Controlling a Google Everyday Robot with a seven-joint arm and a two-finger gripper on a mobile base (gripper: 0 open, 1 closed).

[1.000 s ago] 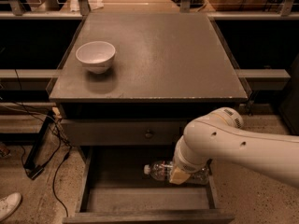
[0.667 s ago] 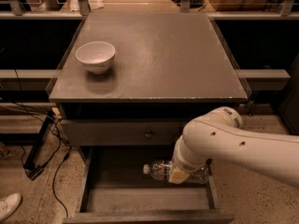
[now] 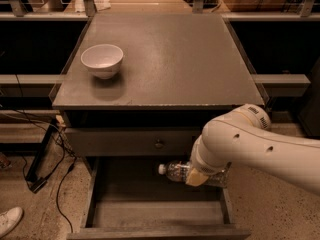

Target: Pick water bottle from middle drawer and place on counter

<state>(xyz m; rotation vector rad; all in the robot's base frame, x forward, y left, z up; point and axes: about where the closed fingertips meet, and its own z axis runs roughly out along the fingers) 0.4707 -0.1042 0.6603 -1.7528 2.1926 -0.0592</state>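
The water bottle [image 3: 176, 171] lies sideways, its white cap pointing left, just above the back of the open middle drawer [image 3: 145, 213]. My gripper [image 3: 199, 177] is over the drawer's right rear, mostly hidden under my white arm, and is shut on the water bottle's body. A tan finger pad [image 3: 195, 179] presses the bottle's front side. The bottle's right end shows to the right of the gripper. The grey counter [image 3: 170, 64] stretches above the drawers.
A white bowl [image 3: 102, 60] stands at the counter's left side. Under the counter edge is a closed drawer front with a round knob [image 3: 159, 144]. Black cables [image 3: 47, 154] and a white shoe [image 3: 9, 219] lie on the floor to the left.
My arm and gripper have risen a little, and the water bottle has come up with them, away from the drawer floor.
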